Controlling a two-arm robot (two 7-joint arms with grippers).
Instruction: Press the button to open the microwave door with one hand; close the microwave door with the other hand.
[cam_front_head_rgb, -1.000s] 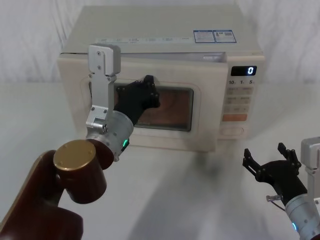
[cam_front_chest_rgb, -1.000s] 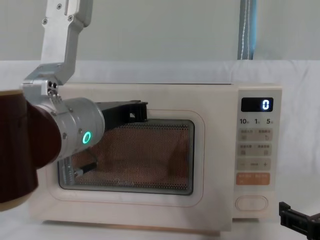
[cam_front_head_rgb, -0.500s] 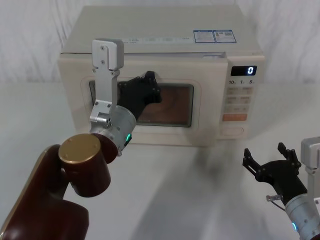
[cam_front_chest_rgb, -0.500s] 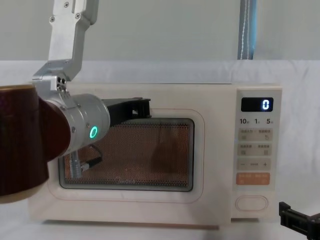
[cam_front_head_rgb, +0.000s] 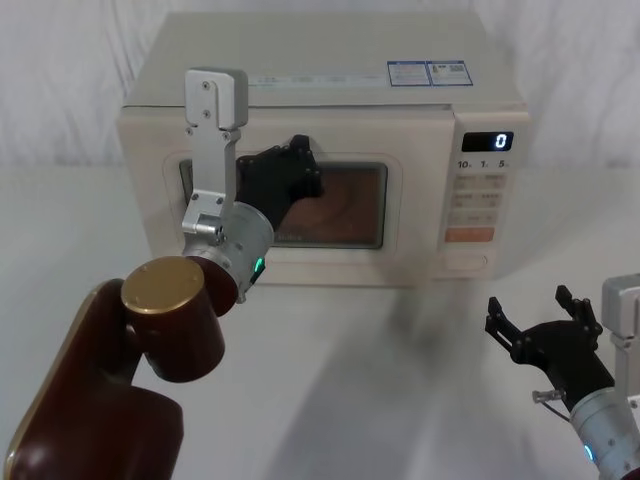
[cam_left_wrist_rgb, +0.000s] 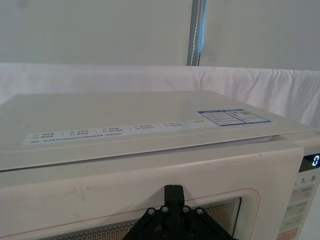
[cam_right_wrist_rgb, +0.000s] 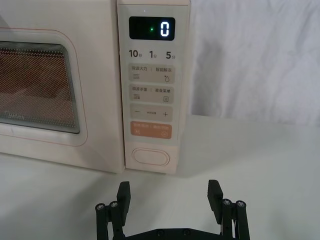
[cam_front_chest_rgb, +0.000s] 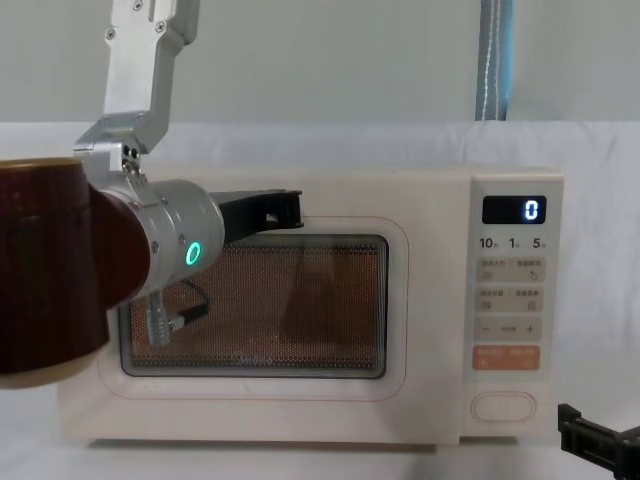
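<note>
Nearest to me, the right gripper (cam_right_wrist_rgb: 170, 197) waits low over the table (cam_front_head_rgb: 400, 380) with fingers spread wide, in front of the button (cam_right_wrist_rgb: 150, 157). Farther, my left gripper (cam_front_head_rgb: 295, 170) is against the microwave door (cam_front_chest_rgb: 240, 400); I cannot tell its fingers. The door is still slightly ajar.

A white cloth (cam_front_head_rgb: 330, 400) covers the table, with a pale wall (cam_front_chest_rgb: 330, 60) behind it.
</note>
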